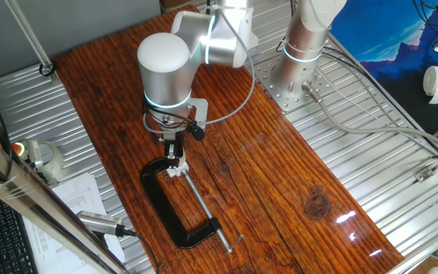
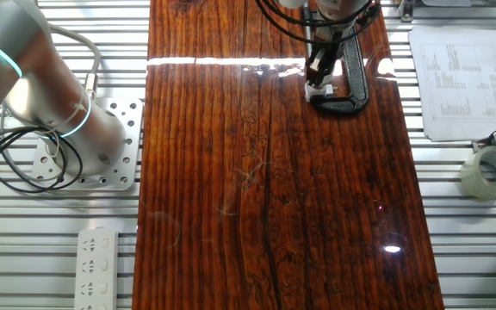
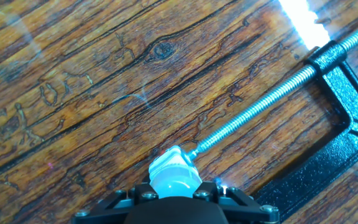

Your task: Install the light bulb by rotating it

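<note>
The black C-clamp (image 1: 175, 209) and its threaded screw (image 3: 253, 112) crowd the gripper (image 1: 175, 161) from one to three o'clock in the hand view; bare wooden table (image 3: 73, 74) lies open from nine to twelve.

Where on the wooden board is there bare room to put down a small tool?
Bare wood runs from the clamp to the board's opposite end, beside the arm's base plate. It is crowded where the gripper hangs over the clamp.

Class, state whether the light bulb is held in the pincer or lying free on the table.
Held: in the hand view the light bulb sits at the pincer, by the C-clamp screw tip.
</note>
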`<state>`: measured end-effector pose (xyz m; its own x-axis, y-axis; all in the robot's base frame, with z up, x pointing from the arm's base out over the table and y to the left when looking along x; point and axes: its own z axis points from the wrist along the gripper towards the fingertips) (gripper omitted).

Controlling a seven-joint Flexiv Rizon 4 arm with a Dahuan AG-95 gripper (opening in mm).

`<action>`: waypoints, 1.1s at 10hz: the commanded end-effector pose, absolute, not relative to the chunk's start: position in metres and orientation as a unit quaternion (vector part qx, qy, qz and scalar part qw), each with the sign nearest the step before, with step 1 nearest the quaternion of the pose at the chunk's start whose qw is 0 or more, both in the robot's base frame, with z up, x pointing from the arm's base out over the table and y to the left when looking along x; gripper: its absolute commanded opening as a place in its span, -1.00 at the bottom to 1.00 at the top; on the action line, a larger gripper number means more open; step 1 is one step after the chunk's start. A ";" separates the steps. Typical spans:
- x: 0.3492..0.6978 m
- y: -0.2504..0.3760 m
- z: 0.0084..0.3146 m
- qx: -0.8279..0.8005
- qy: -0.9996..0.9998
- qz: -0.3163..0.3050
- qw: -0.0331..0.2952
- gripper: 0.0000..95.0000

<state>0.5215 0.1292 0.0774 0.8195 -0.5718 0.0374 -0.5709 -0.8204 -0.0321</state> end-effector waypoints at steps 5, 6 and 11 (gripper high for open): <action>0.523 0.125 0.072 -0.936 0.351 -0.026 0.013 -0.60; 0.523 0.125 0.072 -0.933 0.357 -0.027 0.014 -0.60; 0.523 0.125 0.072 -0.908 0.418 -0.025 0.015 -1.00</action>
<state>0.5219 0.1257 0.0772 0.6601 -0.7506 0.0304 -0.7491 -0.6607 -0.0477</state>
